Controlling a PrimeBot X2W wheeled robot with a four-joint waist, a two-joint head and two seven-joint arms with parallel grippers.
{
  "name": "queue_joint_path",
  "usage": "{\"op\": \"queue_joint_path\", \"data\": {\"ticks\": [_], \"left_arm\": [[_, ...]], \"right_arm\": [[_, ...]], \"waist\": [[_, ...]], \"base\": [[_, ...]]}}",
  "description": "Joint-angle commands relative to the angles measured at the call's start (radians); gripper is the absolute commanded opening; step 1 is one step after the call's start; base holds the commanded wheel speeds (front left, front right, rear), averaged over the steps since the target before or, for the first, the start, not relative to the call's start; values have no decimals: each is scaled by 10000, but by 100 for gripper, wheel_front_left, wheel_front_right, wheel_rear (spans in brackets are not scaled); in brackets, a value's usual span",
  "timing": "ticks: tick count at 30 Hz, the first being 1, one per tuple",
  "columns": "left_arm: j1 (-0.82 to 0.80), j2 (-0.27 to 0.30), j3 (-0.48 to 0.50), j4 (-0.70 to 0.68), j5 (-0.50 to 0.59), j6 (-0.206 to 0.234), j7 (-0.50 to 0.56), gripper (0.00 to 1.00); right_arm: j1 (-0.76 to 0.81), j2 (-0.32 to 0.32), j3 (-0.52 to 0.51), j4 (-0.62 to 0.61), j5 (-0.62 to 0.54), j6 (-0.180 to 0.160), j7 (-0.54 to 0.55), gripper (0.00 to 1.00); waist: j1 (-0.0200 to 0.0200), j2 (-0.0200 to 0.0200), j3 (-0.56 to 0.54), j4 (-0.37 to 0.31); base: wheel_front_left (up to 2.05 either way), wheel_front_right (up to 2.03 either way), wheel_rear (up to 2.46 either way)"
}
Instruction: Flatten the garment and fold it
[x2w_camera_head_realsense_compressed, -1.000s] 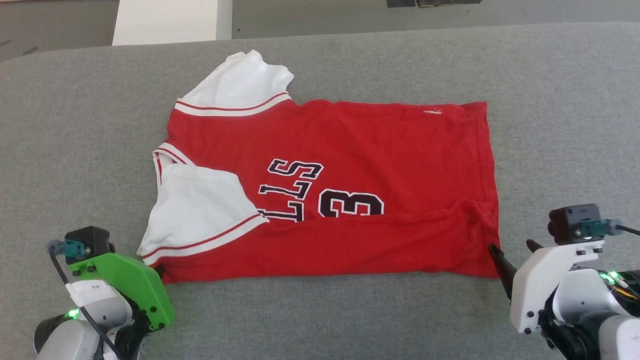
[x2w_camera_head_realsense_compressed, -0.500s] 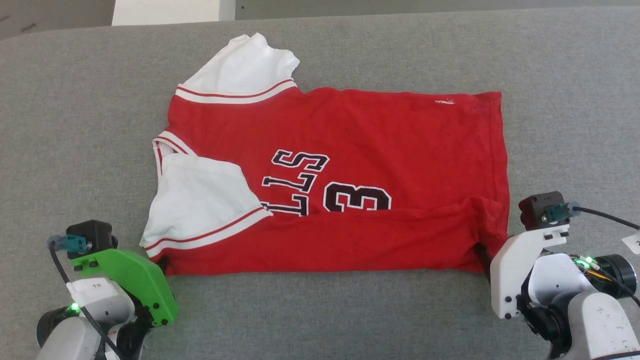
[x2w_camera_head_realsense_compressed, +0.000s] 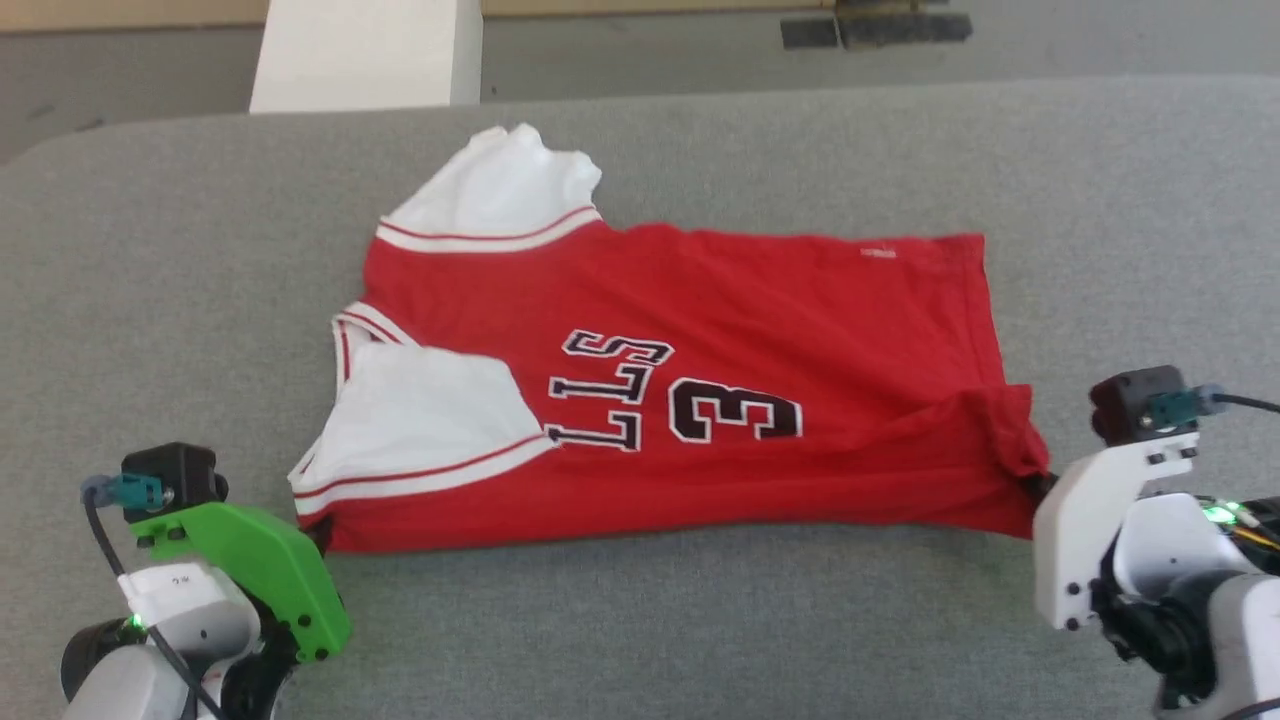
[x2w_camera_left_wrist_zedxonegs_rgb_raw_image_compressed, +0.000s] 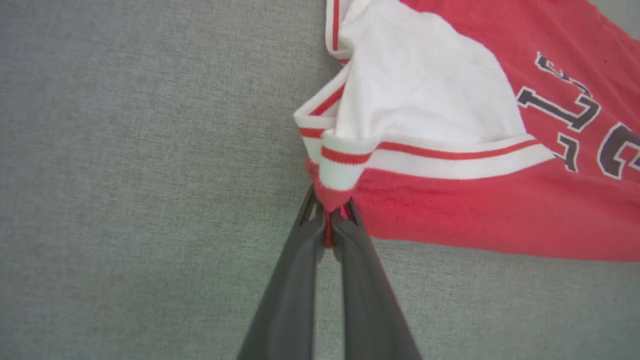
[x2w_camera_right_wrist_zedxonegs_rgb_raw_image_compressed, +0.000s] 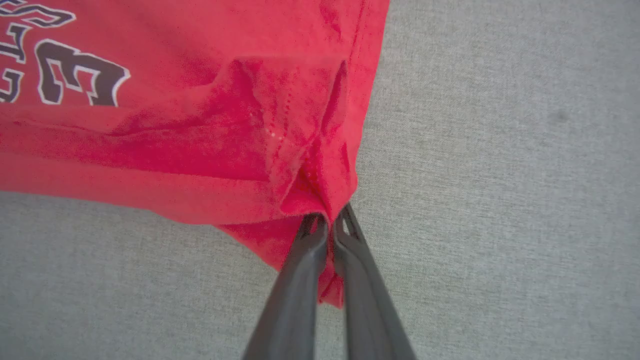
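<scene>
The red shirt (x2w_camera_head_realsense_compressed: 760, 330) lies sideways at the middle of the grey desk (x2w_camera_head_realsense_compressed: 640, 640), collar left, hem right, its near side folded up over part of the black lettering. One white sleeve points to the far edge, and the other lies across the chest.

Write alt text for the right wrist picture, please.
The right gripper, shut, pinches a bunched corner of a red jersey lying on grey fabric. A black number 3 shows at the upper left.

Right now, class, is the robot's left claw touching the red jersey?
Touching. The left wrist view shows the left claw pinched shut on the jersey's corner, with red cloth squeezed between its fingers.
</scene>
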Motion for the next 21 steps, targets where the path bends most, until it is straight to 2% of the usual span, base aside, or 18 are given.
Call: {"op": "queue_joint_path", "data": {"ticks": [1,4,12,19,20,21], "left_arm": [[262,125,51,-165,-7,124,82,0],[735,218,-27,-659,5,348,352,0],[2040,143,-102,-1145,-222,921,797,0],[1927,-136,-239,-201,-597,663,883,0],[1833,-181,-214,-84,-628,625,828,84],[1761,-178,-203,7,-619,596,789,100]], "right_arm": [[95,-167,-100,-103,129,-13,118,0],[432,-426,-115,-221,390,-13,553,0],[1370,-504,-86,-133,744,-13,1100,0],[1597,-350,-100,491,529,-13,996,0],[1556,-305,-118,582,507,-13,877,0],[1517,-281,-91,656,495,-13,766,45]], "waist": [[0,0,-451,42],[0,0,-639,100],[0,0,-807,139],[0,0,-820,125],[0,0,-834,94],[0,0,-858,65]], "base": [[0,0,0],[0,0,0],[0,0,0],[0,0,0],[0,0,0],[0,0,0]]}}
